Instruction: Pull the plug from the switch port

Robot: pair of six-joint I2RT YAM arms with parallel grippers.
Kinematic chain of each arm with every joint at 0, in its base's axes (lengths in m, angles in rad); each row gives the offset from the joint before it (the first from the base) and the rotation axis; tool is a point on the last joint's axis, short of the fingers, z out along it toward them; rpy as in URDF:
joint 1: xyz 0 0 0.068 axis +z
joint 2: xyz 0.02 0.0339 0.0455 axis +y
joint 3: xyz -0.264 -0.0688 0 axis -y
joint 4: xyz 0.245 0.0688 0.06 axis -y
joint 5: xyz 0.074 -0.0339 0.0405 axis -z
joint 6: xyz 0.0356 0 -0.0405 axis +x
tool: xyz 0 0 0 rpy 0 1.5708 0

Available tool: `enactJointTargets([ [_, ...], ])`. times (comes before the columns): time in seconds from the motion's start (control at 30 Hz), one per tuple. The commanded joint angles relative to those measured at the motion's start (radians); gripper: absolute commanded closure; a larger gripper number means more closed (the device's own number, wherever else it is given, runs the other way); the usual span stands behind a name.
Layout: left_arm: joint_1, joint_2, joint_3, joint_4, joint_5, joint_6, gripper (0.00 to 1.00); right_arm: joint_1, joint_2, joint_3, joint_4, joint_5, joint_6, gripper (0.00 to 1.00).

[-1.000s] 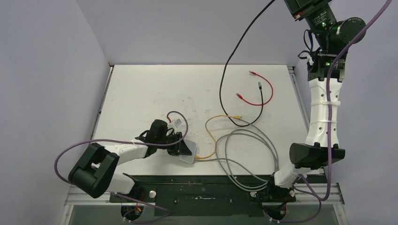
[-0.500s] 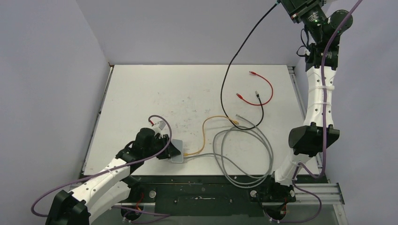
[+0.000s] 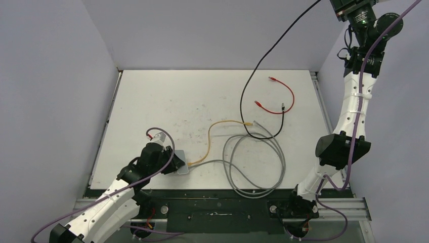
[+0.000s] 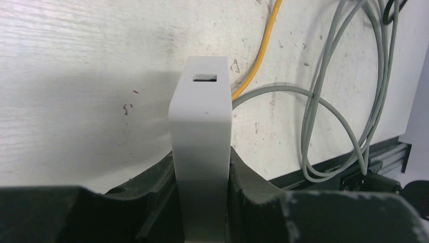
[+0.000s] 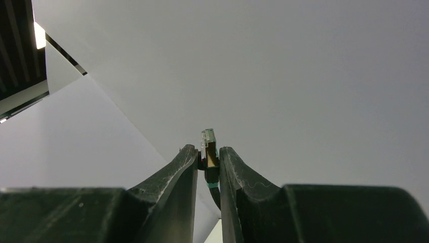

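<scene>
The switch (image 3: 183, 167), a small pale grey-white box, sits near the table's front edge, clamped edge-on between my left gripper's (image 3: 174, 163) fingers. In the left wrist view the switch (image 4: 201, 116) stands between the fingers (image 4: 243, 174), with an empty slot (image 4: 205, 77) on its top edge. A yellow cable (image 4: 264, 45) and a grey cable (image 4: 283, 89) run in behind its right side. My right gripper (image 5: 207, 150) is raised high above the table, out of the top view, shut on a clear plug (image 5: 208, 147) with a green boot. Its black cable (image 3: 253, 76) hangs down to the table.
A red cable (image 3: 288, 91) lies at the back right of the table. The grey cable forms big loops (image 3: 258, 162) at the front centre, reaching the black front rail (image 3: 217, 195). The yellow cable (image 3: 212, 136) curves toward the middle. White walls enclose the table.
My left arm has drawn back toward the near left, dragging the switch and its yellow and grey cables with it. My right arm has come down a little, moving the black cable.
</scene>
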Motion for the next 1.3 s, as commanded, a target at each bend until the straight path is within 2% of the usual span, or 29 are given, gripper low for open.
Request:
enactJointTargets([
  [0.0, 0.000, -0.041, 0.050, -0.091, -0.163, -0.043, 1.00, -0.051, 0.008, 0.047, 0.097, 0.022, 0.044, 0.95],
  [0.43, 0.000, -0.072, 0.065, -0.195, -0.306, -0.127, 1.00, -0.206, 0.027, 0.071, 0.163, 0.050, 0.117, 0.95],
  [0.57, 0.001, -0.087, 0.050, -0.180, -0.302, -0.132, 1.00, -0.218, 0.037, 0.085, 0.183, 0.048, 0.149, 0.95],
  [0.73, 0.003, -0.062, 0.043, -0.158, -0.275, -0.123, 1.00, -0.163, 0.050, 0.122, 0.152, 0.049, 0.107, 0.95],
  [1.07, 0.010, -0.066, 0.016, -0.096, -0.200, -0.100, 1.00, 0.049, 0.173, 0.123, -0.008, -0.002, -0.084, 0.95],
  [1.27, 0.012, -0.079, 0.006, -0.083, -0.174, -0.094, 1.00, 0.123, 0.175, 0.002, -0.063, 0.050, -0.195, 0.95],
])
